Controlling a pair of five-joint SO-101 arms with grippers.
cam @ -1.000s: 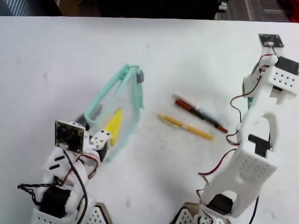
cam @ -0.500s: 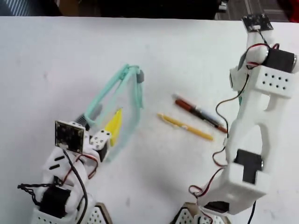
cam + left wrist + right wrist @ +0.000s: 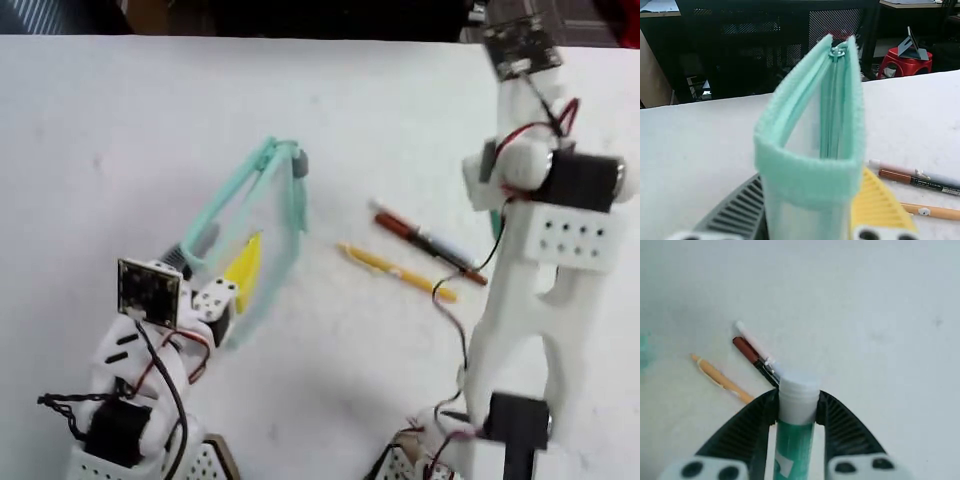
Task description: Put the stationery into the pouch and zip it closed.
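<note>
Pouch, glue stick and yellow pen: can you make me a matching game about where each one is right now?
1 pouch
2 glue stick
3 yellow pen

a in the right gripper
b lying on the table
c in the left gripper, mouth open

Pairs: 1-c, 2-a, 3-b

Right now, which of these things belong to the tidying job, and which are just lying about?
Part of the job: pouch, gripped by the left claw; glue stick in the right claw; yellow pen, brown pen and white pen on the table.
Just lying about: red stool and dark mesh rack behind the table.
</note>
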